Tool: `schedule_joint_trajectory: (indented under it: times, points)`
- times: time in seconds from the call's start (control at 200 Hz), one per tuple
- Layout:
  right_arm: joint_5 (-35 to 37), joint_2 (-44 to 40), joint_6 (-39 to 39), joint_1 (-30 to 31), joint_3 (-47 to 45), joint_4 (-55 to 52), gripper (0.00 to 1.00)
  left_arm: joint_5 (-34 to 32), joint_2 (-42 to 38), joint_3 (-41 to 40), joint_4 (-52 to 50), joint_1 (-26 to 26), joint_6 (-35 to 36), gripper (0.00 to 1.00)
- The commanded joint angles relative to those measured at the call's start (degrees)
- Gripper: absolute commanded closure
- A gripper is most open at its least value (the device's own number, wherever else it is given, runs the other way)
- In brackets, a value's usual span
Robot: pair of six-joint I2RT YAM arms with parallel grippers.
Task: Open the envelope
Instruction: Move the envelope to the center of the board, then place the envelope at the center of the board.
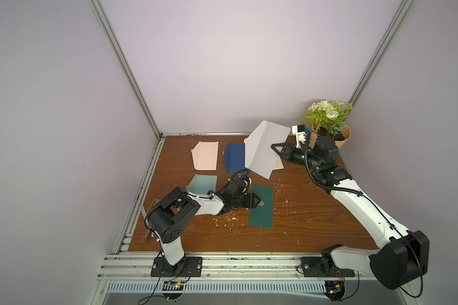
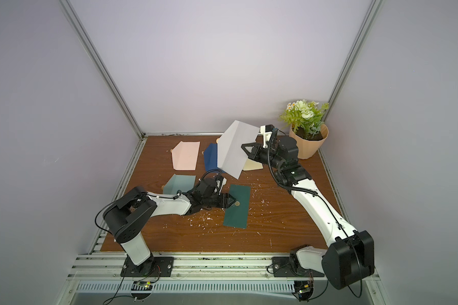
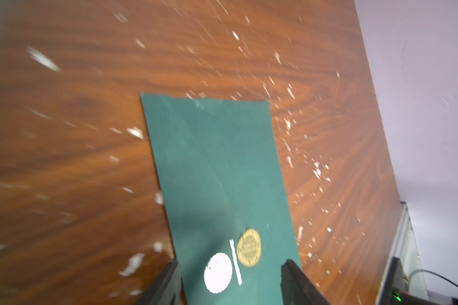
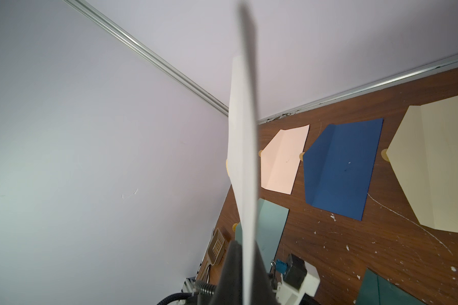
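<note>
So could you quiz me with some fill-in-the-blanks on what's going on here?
The right gripper holds the white envelope in the ____.
The left gripper is ____, not shut, at the dark green envelope.
That envelope's round seal sticker is ____ in colour.
Missing words: air; open; gold.

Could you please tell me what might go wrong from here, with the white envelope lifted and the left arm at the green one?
1. The right gripper pinches the white envelope by one edge only, in the air by the blue envelope; it could slip and land there.
2. The left gripper has its open jaws straddling the green envelope at its gold seal; closing might drag or crumple the paper rather than lift the flap.
</note>
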Motion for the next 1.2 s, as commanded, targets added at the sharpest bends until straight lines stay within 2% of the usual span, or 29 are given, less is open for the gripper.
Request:
schedule_joint_trajectory:
  times: [0.0,0.16,0.33,0.475,0.64,0.791,0.896,0.986,1.191]
  points:
    - [-1.39,-2.37,0.84,-0.36,2.30,3.53,1.00,2.55,1.55,0.74,1.27,-2.60,-4.37,0.36]
    - [-1.53,-2.45,0.99,-0.58,1.97,3.85,1.00,3.19,1.68,0.99,3.43,-4.59,-6.36,0.37]
    - [-1.53,-2.46,0.72,-1.18,1.27,3.93,1.00,-3.04,-6.34,-3.23,2.39,-3.50,-6.08,0.37]
    - [-2.45,-1.13,1.17,-2.03,0.60,4.82,1.00,-9.72,-19.36,-6.10,-3.14,-3.24,-2.49,0.35]
    - [-4.17,1.91,2.55,-2.09,-2.14,7.17,1.00,-15.95,-35.18,-5.82,-12.27,-3.21,2.89,0.31]
    - [-10.47,5.53,6.19,-1.92,-6.30,13.22,1.00,-23.97,-49.07,-5.87,-19.29,-1.03,6.03,0.27]
    - [-14.03,8.49,5.74,-0.76,-7.51,13.14,1.00,-28.02,-56.19,-6.46,-22.37,1.34,7.32,0.25]
    - [-15.25,11.29,3.94,1.53,-7.71,11.71,1.00,-31.47,-59.06,-7.76,-23.74,1.66,8.26,0.24]
    - [-13.04,16.51,1.28,6.66,-7.71,9.94,1.00,-32.55,-59.75,-10.05,-23.38,1.76,7.45,0.23]
